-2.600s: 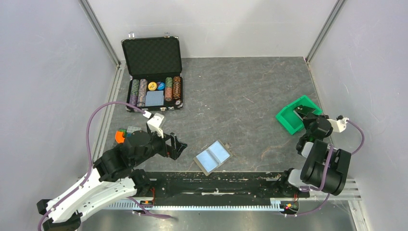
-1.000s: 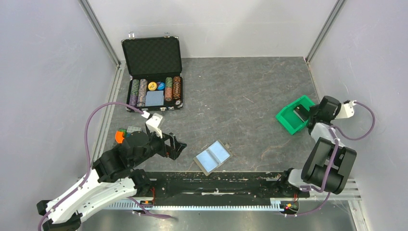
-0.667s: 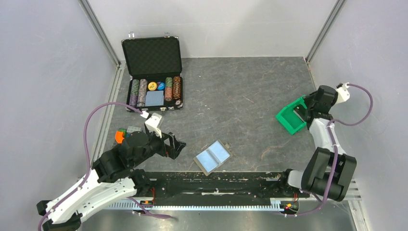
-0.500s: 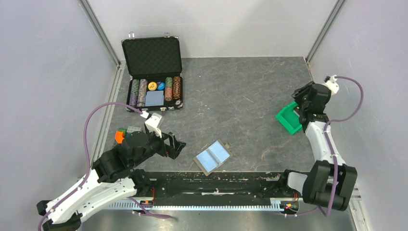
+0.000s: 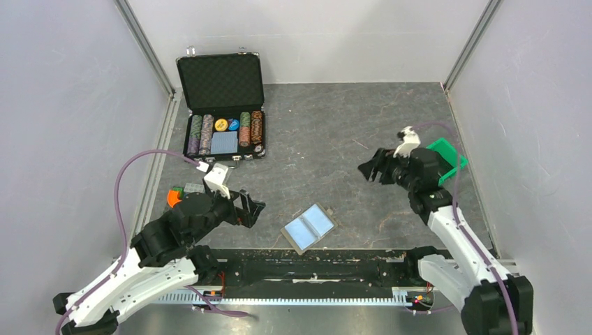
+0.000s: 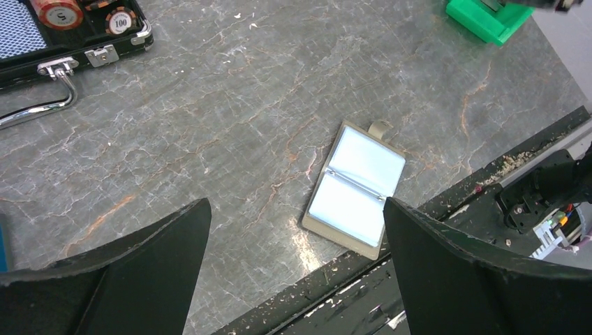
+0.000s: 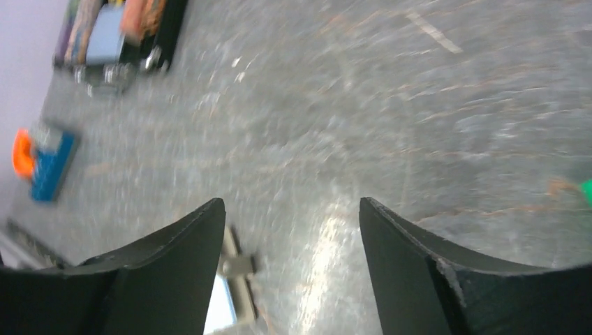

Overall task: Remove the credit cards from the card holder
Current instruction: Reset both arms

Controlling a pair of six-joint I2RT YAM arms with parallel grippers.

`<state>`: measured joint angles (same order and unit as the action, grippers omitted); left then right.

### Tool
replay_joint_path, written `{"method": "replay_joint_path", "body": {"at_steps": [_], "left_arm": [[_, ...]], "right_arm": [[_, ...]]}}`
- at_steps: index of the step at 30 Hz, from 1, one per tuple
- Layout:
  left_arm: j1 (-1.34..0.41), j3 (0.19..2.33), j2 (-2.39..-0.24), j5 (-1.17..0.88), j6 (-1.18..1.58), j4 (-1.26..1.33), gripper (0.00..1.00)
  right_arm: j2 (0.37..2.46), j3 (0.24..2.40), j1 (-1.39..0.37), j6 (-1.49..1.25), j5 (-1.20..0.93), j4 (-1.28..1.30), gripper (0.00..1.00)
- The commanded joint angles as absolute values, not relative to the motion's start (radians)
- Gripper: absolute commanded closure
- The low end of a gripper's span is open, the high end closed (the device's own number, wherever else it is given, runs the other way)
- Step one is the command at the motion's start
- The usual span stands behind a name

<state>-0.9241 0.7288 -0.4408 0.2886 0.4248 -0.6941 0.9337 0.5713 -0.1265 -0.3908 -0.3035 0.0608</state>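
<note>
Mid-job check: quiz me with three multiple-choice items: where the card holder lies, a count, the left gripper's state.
1. Where does the card holder lie? A) by the back wall B) on the table near its front edge C) at the far-right edge
2. How many pale-blue panels show inside it? A) one B) two C) four
3. The left gripper is: A) open and empty B) shut on a card C) shut on the holder
1 B: top view shows it there. 2 B: one panel each side of the fold. 3 A: fingers wide apart, nothing between.
</note>
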Motion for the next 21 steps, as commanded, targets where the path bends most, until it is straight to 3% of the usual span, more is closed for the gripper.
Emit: {"method": "replay_joint_path", "body": {"at_steps": [1, 4, 12, 21], "left_arm": [[-0.924, 0.738, -0.413, 0.342, 0.425, -0.68, 0.0], [-0.925, 0.741, -0.406, 0.342, 0.431, -0.68, 0.0], [-0.925, 0.743, -0.372, 0.311, 0.433, -0.66, 0.0], [-0.925, 0.7, -0.249, 0.294, 0.428, -0.6, 0.0]], "right_arm": [[0.821, 0.547, -0.266, -0.277, -0.345, 0.128, 0.2], [0.713, 0.527, -0.32, -0.27, -0.317, 0.171, 0.02], [0.527, 0.606, -0.33, -0.211, -0.369, 0.368, 0.02], [0.453, 0.579, -0.33, -0.26, -0.423, 0.396, 0.02]]}}
